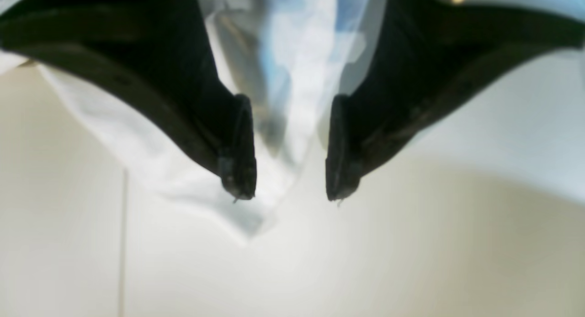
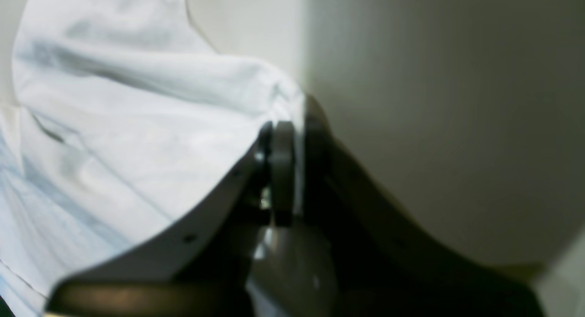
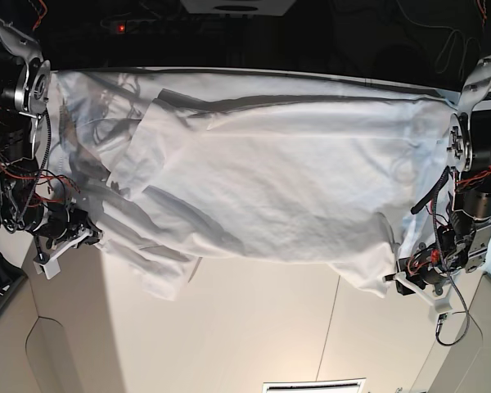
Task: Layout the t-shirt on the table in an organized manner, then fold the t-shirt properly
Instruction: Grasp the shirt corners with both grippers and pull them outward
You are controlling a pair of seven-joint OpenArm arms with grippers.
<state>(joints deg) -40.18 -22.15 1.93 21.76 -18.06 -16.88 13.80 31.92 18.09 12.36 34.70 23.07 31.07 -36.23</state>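
No writing shows anywhere; in your base view the shirt (image 3: 254, 180) stretches lengthwise from 9 to 3 o'clock over the table (image 3: 254, 327), while the wrist views show the right gripper (image 2: 292, 139) pinched on its edge and the left gripper (image 1: 290, 189) part open and empty over the cloth.

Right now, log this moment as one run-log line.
left gripper: part open, empty, over cloth edge | right gripper: shut on plain white wrinkly cloth t-shirt | shirt: spread, rumpled, unfolded | surface: matte white table

t-shirt (image 3: 262, 188): white, wrinkled, spread wide | table (image 3: 254, 327): white, seamed
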